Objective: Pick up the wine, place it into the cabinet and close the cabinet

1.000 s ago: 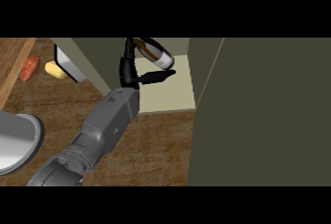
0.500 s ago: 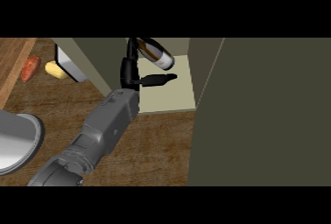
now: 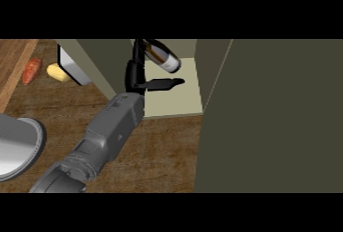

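The wine bottle (image 3: 161,55), dark with a pale label, leans tilted inside the open cabinet (image 3: 178,98), above its cream floor. My left hand (image 3: 136,76) reaches into the cabinet just left of the bottle. Its fingers (image 3: 134,61) stretch straight up along the bottle's left side. The thumb sticks out to the right below the bottle, with a gap between them. The hand is open and nothing is curled round the bottle. The bottle's top end is cut off by the upper edge of the view. My right hand does not show.
The cabinet's dark door (image 3: 281,118) stands open and fills the right side. On the wooden counter to the left lie a carrot (image 3: 30,71) and a yellow lump (image 3: 58,72). A grey round plate (image 3: 17,147) sits at the left edge.
The thumb has dropped a little away from the bottle. The bottle has stayed almost where it was in the cabinet.
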`<state>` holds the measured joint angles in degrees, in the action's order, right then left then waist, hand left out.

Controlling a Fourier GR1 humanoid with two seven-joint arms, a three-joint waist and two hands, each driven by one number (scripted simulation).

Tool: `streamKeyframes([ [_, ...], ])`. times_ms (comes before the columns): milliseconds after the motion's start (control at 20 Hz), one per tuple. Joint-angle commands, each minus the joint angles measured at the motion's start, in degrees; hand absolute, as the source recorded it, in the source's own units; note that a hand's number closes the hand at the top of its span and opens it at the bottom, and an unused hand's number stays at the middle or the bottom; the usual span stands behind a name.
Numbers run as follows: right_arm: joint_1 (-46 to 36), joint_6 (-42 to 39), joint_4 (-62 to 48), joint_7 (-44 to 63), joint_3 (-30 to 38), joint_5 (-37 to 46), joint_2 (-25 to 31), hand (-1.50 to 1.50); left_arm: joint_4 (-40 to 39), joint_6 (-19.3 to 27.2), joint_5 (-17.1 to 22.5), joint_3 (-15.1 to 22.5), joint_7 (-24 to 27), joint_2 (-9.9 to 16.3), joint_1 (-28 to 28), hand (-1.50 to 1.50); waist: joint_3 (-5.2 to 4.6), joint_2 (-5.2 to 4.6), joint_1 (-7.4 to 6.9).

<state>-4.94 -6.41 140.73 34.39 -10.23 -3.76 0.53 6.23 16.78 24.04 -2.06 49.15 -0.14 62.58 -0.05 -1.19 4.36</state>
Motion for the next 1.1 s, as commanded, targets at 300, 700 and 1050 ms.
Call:
streamKeyframes([
  [300,-0.77,1.18,1.82,2.36,0.93,-1.95,-0.28,-1.50,1.91,-4.49,6.50,1.49,0.51,0.13,-3.69,-1.50,-0.01,0.73,-0.95],
  [700,2.58,1.33,3.49,1.94,-1.85,-0.26,-0.52,-1.50,10.26,-1.25,13.58,11.82,-1.53,0.13,-9.12,-1.50,0.03,1.31,-0.82],
  [1050,2.75,1.78,4.43,1.87,0.20,0.03,0.21,-1.50,29.53,8.69,21.30,29.71,-4.12,0.14,-21.38,-1.50,0.05,1.44,-2.26],
])
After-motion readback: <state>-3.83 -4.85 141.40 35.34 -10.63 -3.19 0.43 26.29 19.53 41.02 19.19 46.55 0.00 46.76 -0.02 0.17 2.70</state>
